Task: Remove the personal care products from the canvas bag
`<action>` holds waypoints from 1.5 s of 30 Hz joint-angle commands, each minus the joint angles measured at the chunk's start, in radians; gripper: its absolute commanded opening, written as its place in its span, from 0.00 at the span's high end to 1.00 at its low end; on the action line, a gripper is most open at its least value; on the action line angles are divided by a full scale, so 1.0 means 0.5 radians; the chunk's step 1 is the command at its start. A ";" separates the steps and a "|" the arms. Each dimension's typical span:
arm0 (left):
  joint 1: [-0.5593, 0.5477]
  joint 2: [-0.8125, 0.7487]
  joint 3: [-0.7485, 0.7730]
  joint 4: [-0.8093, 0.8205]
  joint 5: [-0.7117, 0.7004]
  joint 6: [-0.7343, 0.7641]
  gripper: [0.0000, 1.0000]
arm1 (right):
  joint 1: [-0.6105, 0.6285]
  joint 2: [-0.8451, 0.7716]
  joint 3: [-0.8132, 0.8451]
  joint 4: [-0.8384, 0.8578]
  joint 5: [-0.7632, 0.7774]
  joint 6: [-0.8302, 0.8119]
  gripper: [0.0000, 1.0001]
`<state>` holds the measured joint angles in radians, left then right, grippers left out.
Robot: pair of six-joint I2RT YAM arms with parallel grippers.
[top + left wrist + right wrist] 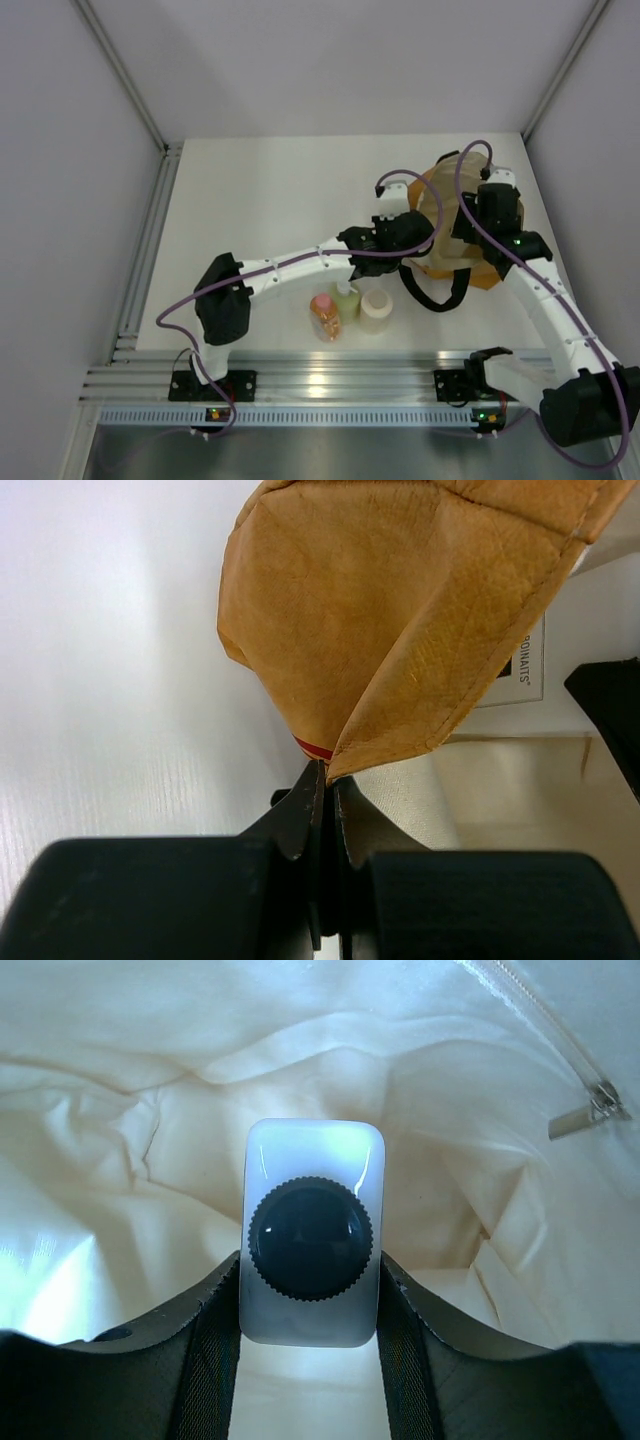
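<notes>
Three of the four bottles are recorded outside the bag, standing upright in a tight group close to the near edge of the bench, about midway along it: the orange bottle (325, 317), the yellow-green bottle (346, 298) and the cream bottle (376, 309). The fourth, the white bottle (310, 1160) with a black cap, is seen inside the bag (390, 630), surrounded by the cream lining (140, 1070). The bag lies toward the right edge of the bench, its black handle (436, 298) trailing toward the near edge.

The task is judged about three-quarters complete. The last bottle is yet to be lifted out and set down with the others.

The right gripper (310, 1265) is located inside the bag, its fingers part-spread and closed against the two sides of the white bottle's body. The left gripper (323, 772) is seen with fingers pressed together, pinching a fold of the bag's cloth at its edge.
</notes>
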<state>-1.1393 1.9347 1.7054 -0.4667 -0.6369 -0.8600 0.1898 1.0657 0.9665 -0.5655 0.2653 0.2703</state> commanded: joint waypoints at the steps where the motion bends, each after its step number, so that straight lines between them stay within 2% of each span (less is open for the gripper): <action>1: -0.001 -0.123 0.016 -0.008 -0.036 -0.004 1.00 | 0.016 -0.201 0.034 0.309 -0.153 -0.102 1.00; 7: -0.001 -0.145 -0.005 -0.014 -0.027 -0.013 1.00 | 0.016 -0.272 0.070 0.266 -0.214 -0.157 1.00; 25: -0.001 -0.169 0.025 -0.015 0.022 -0.035 1.00 | 0.016 -0.349 0.497 -0.044 -0.503 -0.378 1.00; 34: -0.001 -0.203 0.062 -0.018 0.013 -0.023 0.99 | 0.016 -0.389 0.632 -0.111 -0.521 -0.430 1.00; 38: -0.001 -0.212 0.096 -0.018 0.013 0.002 0.89 | 0.019 -0.428 0.629 -0.114 -0.515 -0.458 1.00; 39: -0.001 -0.215 0.102 -0.018 0.007 0.005 0.84 | 0.019 -0.453 0.626 -0.108 -0.506 -0.464 1.00; 40: -0.001 -0.215 0.114 -0.018 0.007 0.008 0.74 | 0.019 -0.465 0.623 -0.108 -0.500 -0.464 1.00; 43: -0.001 -0.228 0.145 -0.018 -0.003 0.039 0.64 | 0.016 -0.493 0.626 -0.108 -0.488 -0.479 1.00; 45: -0.001 -0.225 0.176 -0.018 -0.009 0.076 0.64 | 0.019 -0.511 0.635 -0.108 -0.485 -0.491 1.00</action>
<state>-1.1389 1.8854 1.7359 -0.4820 -0.6224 -0.8513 0.1940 0.8604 1.1866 -0.7506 0.0216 0.0437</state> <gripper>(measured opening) 0.359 0.472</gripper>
